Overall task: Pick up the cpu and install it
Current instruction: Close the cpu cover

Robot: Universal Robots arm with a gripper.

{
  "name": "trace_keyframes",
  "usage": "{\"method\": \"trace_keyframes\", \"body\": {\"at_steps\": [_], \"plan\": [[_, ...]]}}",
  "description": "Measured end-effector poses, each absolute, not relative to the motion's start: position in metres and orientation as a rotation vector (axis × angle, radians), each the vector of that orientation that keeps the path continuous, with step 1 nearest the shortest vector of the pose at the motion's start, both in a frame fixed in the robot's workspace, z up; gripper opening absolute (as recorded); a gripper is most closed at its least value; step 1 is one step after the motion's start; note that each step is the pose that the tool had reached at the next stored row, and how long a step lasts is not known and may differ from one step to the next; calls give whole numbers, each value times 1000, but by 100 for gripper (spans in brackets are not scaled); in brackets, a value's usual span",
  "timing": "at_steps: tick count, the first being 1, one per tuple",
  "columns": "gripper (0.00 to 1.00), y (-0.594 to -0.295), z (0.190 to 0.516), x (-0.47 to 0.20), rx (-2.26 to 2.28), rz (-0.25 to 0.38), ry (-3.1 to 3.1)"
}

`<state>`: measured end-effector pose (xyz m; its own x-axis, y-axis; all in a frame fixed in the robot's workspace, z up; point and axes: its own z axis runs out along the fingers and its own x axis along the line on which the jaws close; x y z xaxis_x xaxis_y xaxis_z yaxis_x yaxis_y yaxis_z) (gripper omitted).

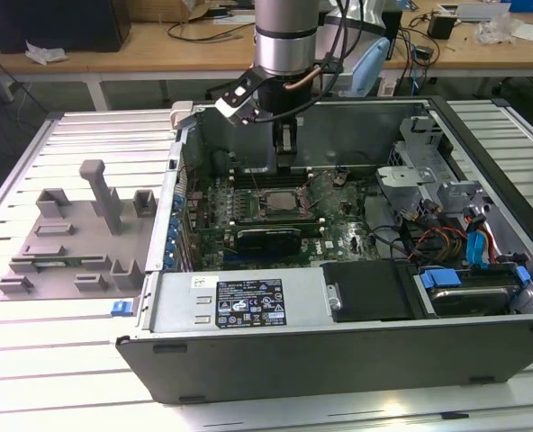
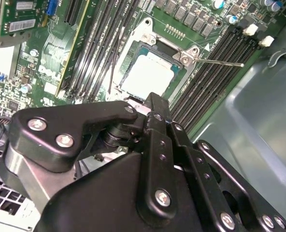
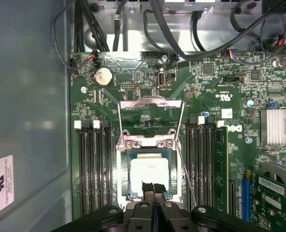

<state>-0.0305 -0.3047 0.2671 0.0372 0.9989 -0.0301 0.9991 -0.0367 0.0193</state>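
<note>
The cpu (image 3: 150, 173) is a small silver square lying flat in the motherboard socket (image 3: 126, 159), also seen in the second wrist view (image 2: 148, 73). The socket's metal load plate (image 3: 151, 102) stands flipped open beyond it, and the thin lever (image 2: 220, 62) sticks out to one side. My gripper (image 3: 152, 188) hangs just over the cpu's near edge, its two black fingertips pressed together with nothing between them. In the exterior view the gripper (image 1: 286, 164) reaches down into the open computer case (image 1: 248, 360), above the socket (image 1: 280, 200).
Memory slots (image 3: 94, 169) flank the socket on both sides. Cables (image 3: 181, 34) run along the case wall past the board, and a green card (image 3: 273, 193) stands nearby. A grey fixture tray (image 1: 73, 234) lies on the table at the exterior view's left.
</note>
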Motion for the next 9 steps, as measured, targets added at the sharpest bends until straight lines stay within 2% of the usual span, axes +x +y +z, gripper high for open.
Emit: {"method": "trace_keyframes", "body": {"at_steps": [9], "plan": [[11, -305, 270, -29, 2237, -13, 2156]]}}
